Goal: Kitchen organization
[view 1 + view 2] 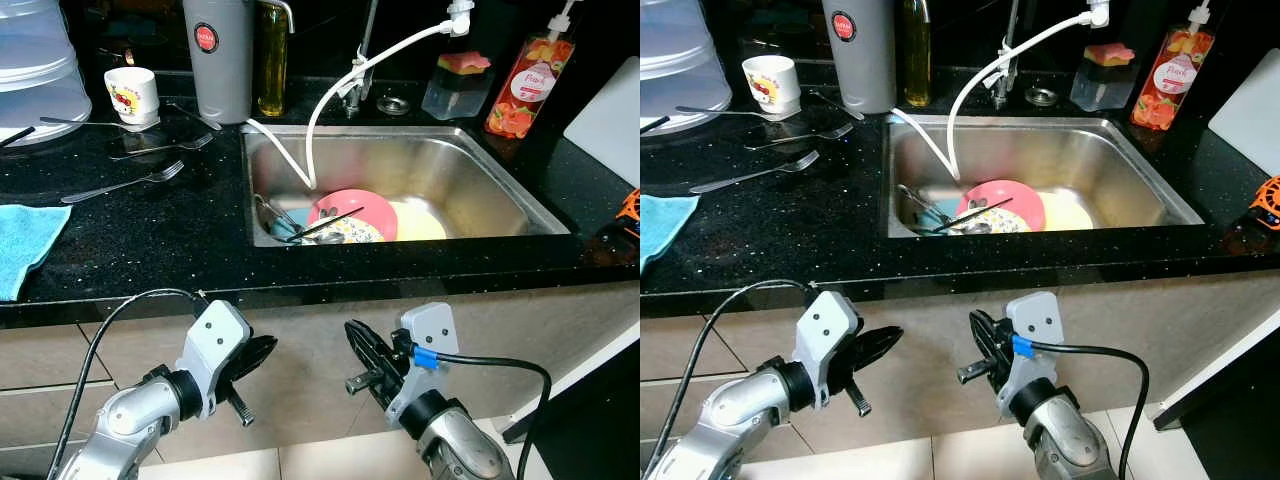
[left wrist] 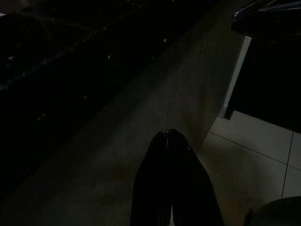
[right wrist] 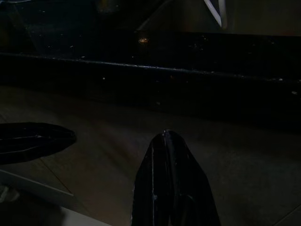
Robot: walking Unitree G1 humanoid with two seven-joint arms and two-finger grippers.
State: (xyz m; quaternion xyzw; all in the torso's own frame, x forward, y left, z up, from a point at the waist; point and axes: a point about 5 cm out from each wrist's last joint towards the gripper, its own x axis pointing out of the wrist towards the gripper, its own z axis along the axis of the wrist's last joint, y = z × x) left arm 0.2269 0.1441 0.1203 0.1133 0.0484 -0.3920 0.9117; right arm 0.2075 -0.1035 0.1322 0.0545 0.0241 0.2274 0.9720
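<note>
Fingers [image 2: 170, 141] together below counter; pink plate [image 1: 352, 210] tilted in sink [image 1: 480, 160].

Counter [image 1: 150, 240]: black, fine pale speckle. Sink [image 1: 480, 180]: bare steel. In it: pink plate [image 1: 362, 205], pale yellow plate [image 1: 420, 222], floral-patterned dish [image 1: 350, 232]. Cloth [image 1: 25, 245]: sky blue. Mug [image 1: 132, 93]: white, red cartoon print. Tall canister [image 1: 218, 60]: grey, red round label. Soap bottle [image 1: 528, 85]: orange-red, fruit print. Hose [image 1: 340, 90]: white. Cabinet fronts [image 1: 300, 380]: beige.

A round pink plate [image 1: 355, 208] leans tilted over a yellow plate [image 1: 420, 222] in the steel sink [image 1: 480, 165]; several steel forks [image 1: 125, 184] lie on the black tabletop [image 1: 150, 240].
</note>
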